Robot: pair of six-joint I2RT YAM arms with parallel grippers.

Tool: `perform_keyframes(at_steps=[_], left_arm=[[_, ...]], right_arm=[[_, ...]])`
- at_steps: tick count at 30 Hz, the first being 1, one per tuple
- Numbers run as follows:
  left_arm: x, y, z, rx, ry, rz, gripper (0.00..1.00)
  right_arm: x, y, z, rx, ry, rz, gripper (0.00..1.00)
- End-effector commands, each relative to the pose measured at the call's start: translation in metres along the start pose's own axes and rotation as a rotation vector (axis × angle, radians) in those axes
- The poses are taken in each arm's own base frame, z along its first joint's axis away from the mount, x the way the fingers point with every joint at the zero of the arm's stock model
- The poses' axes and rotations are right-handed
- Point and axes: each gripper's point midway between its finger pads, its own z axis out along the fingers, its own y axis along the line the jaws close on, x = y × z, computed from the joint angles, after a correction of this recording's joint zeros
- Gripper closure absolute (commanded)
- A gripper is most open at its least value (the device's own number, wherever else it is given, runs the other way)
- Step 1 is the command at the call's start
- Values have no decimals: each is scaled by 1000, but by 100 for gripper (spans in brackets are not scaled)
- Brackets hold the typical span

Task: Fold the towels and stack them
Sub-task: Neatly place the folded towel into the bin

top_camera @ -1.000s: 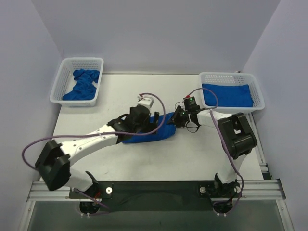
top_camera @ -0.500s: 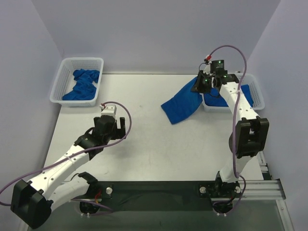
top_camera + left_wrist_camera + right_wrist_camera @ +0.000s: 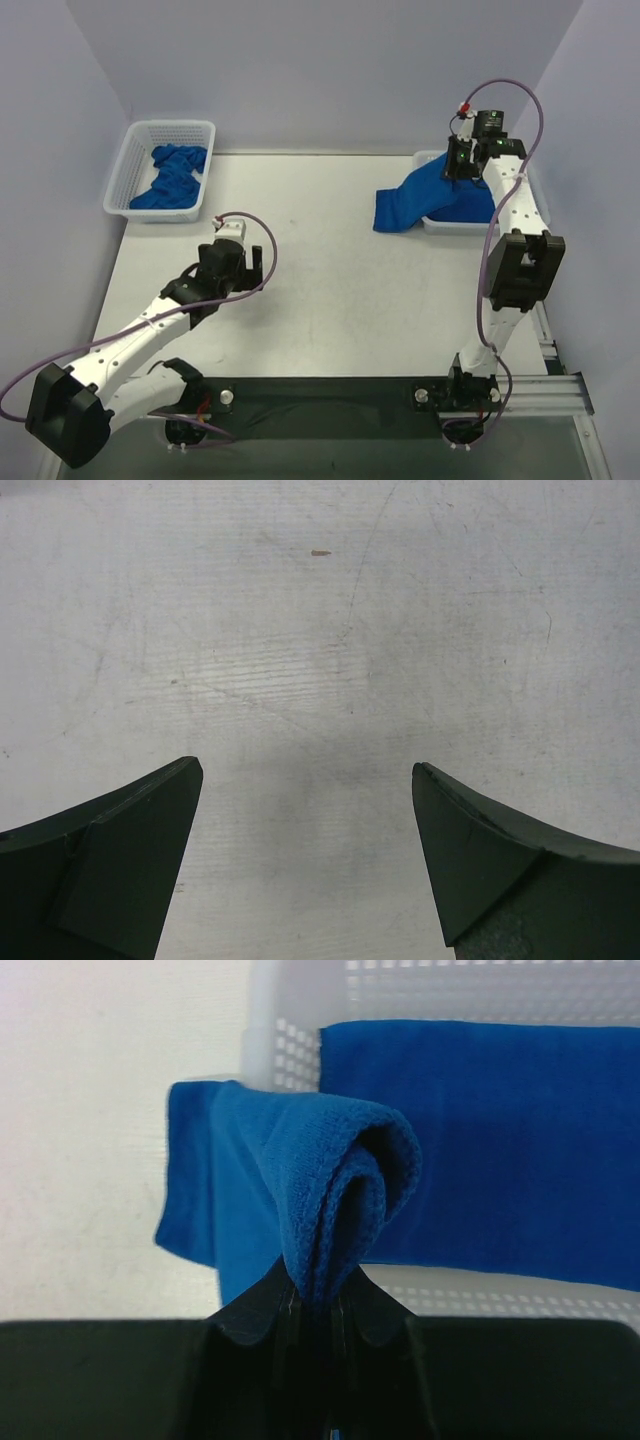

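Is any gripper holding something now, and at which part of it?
The right gripper is shut on a blue towel at its bunched edge. The left gripper holds nothing.

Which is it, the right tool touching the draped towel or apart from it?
Touching. The right wrist view shows the right tool shut on a fold of the towel.

I see the held towel (image 3: 408,200) as royal blue with a fine woven texture, the same blue as the folded towel (image 3: 500,1140) and the crumpled towels (image 3: 172,178). The left basket (image 3: 128,175) and right basket (image 3: 290,1055) are white mesh. The table (image 3: 320,630) is off-white with faint grey scuffs. The left arm (image 3: 130,335) and right arm (image 3: 515,215) are white with black joints. The left gripper (image 3: 307,775) looks dark greenish-black, the right gripper (image 3: 318,1305) black. The walls (image 3: 320,70) are pale lilac.
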Motion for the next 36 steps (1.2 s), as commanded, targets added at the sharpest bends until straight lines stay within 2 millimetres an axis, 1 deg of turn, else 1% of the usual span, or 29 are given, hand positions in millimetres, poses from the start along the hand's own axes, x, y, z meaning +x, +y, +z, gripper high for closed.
perform_keyframes(at_steps=[1, 2, 3, 4, 5, 7, 10, 12, 15, 16, 19, 20, 23, 30, 34, 35, 36], left_arm=[[-12, -5, 2, 15, -35, -9, 2], [-11, -4, 3, 14, -32, -10, 3], [-11, -4, 3, 13, -31, -9, 3], [-9, -4, 4, 10, -27, -8, 3], [-10, -4, 4, 9, -28, -8, 2], [-9, -4, 5, 6, -26, -3, 3], [-8, -3, 7, 0, -19, 2, 3], [-7, -3, 7, -2, -18, 2, 2], [-6, -2, 7, -5, -18, 2, 2], [-6, -1, 7, -6, -18, 0, 2], [-5, 1, 8, -17, -16, 4, 2], [-4, 1, 9, -20, -14, 5, 3], [1, 1, 11, -21, 2, 10, 3], [11, 0, 18, -23, 49, 32, 3], [14, 1, 19, -27, 60, 39, 3], [15, 1, 20, -30, 62, 40, 3], [15, 1, 20, -30, 62, 40, 3]], right_arm=[[-20, -40, -6, 92, -41, -12, 100], [-23, -46, -8, 97, -50, 0, 100], [-26, -47, -6, 87, -56, 7, 100], [-26, -47, -2, 78, -54, 8, 100], [-33, -46, -4, 70, -72, 6, 100], [-38, -39, 1, 26, -86, 13, 100], [-49, -37, 3, 14, -123, 26, 100], [-55, -40, 2, 26, -141, 27, 100], [-57, -49, 3, 55, -144, 27, 100], [-56, -56, 3, 69, -142, 27, 100], [-51, -70, 2, 102, -132, 23, 100], [-50, -79, 1, 124, -127, 12, 100], [-45, -94, 0, 163, -114, -24, 100], [-37, -120, 9, 249, -72, -89, 100], [-34, -136, 8, 307, -55, -112, 100], [-34, -145, 6, 325, -57, -107, 100], [-34, -146, 6, 329, -56, -108, 100]])
